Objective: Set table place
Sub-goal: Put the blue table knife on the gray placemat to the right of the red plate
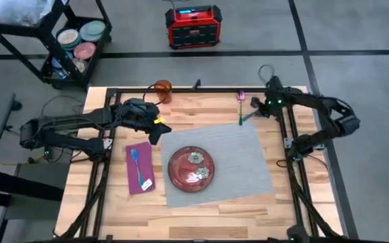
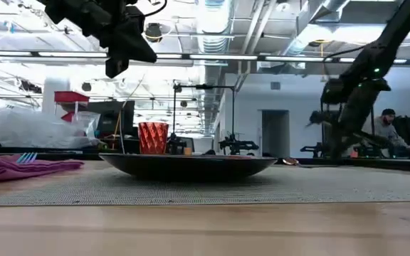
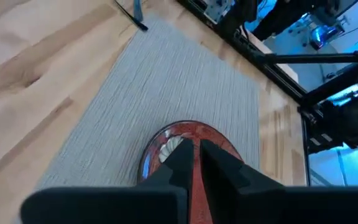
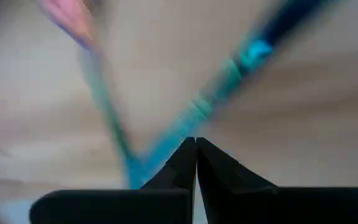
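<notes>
Right wrist view: right tool [image 4: 196, 146] clenched empty just short of teal utensil [image 4: 185, 121], whose long axis angles off ahead; left tool [image 1: 155, 129] clenched, farther.

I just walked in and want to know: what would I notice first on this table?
Your eye lands first on the red patterned plate sitting on the grey placemat in the middle of the table. Left of it lies a purple napkin with a blue utensil on top. The left claw hovers by the mat's corner, fingers nearly together, while the right claw, shut, reaches toward the teal and pink utensils at the far edge.
</notes>
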{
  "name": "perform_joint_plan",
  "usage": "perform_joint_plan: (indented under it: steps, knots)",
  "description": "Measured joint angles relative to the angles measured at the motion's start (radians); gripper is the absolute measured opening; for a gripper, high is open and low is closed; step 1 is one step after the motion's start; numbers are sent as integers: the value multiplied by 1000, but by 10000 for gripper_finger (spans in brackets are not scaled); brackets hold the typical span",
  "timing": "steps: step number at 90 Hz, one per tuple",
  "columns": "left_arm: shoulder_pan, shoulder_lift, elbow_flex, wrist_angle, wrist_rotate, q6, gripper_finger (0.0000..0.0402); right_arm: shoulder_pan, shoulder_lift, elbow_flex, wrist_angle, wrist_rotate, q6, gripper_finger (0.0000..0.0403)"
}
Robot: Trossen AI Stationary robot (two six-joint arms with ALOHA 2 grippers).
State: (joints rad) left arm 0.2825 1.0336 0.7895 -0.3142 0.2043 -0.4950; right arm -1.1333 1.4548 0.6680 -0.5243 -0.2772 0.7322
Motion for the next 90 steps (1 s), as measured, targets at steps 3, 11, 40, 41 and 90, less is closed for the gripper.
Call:
perform_joint_plan:
  steps: [3, 11, 40, 41, 90]
  knots:
    - [0, 0, 0, -1, 0, -1, 11, 13, 10, 15, -20, 36, -13, 0]
    - [0, 0, 0, 0, 0, -2, 11, 27, 38, 37, -36, 72, -30, 0]
    - [-1, 0, 0, -1, 0, -18, 11, 27, 51, 83, -47, 66, 3, 0]
    - [-1, 0, 0, -1, 0, -18, 10, 27, 51, 90, -50, 66, 3, 0]
    - [-1, 0, 0, -11, 0, -14, 10, -1, 192, 251, -191, 78, -70, 0]
